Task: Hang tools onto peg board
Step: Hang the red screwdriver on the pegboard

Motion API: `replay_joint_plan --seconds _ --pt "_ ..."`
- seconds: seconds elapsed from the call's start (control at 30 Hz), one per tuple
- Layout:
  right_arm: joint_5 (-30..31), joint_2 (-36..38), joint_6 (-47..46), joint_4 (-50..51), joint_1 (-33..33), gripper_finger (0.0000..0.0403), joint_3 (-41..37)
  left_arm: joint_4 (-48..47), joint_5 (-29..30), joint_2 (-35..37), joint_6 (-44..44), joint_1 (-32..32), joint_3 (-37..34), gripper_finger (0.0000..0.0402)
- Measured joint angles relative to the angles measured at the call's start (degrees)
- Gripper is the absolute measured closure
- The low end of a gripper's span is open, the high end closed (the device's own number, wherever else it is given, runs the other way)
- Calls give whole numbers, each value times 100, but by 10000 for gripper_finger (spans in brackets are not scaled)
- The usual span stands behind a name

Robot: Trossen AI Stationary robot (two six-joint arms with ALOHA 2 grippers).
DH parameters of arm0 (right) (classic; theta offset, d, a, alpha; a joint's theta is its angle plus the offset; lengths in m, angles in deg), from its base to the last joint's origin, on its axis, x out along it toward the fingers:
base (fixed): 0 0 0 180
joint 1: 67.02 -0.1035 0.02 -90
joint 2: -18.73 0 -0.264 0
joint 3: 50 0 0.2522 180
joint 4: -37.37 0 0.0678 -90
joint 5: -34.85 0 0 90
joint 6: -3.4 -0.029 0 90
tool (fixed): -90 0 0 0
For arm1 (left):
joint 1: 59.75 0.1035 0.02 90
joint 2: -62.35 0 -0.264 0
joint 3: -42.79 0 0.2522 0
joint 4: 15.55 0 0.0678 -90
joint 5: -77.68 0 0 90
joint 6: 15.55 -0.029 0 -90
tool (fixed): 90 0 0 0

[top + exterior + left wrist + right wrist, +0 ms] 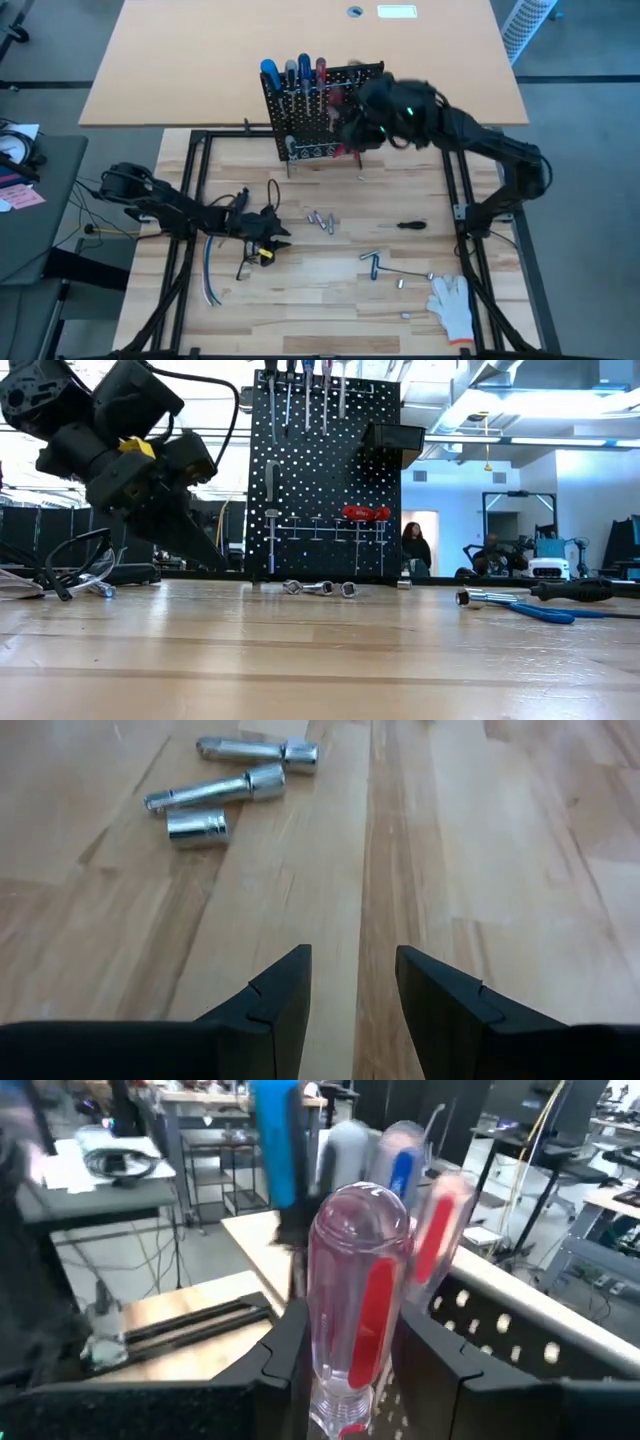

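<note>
The black peg board (318,115) stands upright at the table's far side, and it also shows in the low view (320,490). Blue, grey and red-handled screwdrivers (292,72) hang along its top edge. Red-handled pliers (365,512) hang lower down, and a small black bin (395,445) sits at its upper right. My right gripper (350,128) is at the board's top right, shut on a clear screwdriver handle with a red stripe (360,1270). My left gripper (280,237) is open and empty, low over the table, near three metal sockets (230,790). My right gripper pinches the lower part of the clear, red-striped handle (350,1355) between its two fingers (285,1345). The fingers come roughly level from the table's right and lie across the handle. The handle stands upright beside the row of hung screwdrivers; its shaft is hidden below the fingers.
On the table lie the sockets (320,221), a black screwdriver (410,225), thin metal keys (375,262), small bits (400,284), a white glove (452,305) and a bundle of cables (210,272). A tan tabletop (200,70) lies behind the board. People sit far back (412,545).
</note>
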Motion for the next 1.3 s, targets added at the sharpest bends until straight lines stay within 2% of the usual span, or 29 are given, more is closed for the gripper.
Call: replay_joint_plan --seconds 0.2,0.4,0.8,1.3 --pt "-280 -529 116 353 523 290 832 103 -7 -141 0 0 -2 257" --pt "-309 -709 114 602 732 290 1190 155 -11 -139 0 0 2 257" --pt "-306 -558 110 865 716 290 1204 144 -14 -139 -2 0 2 257" --pt "-315 -530 77 522 921 290 1147 158 -15 -139 -2 0 2 257"
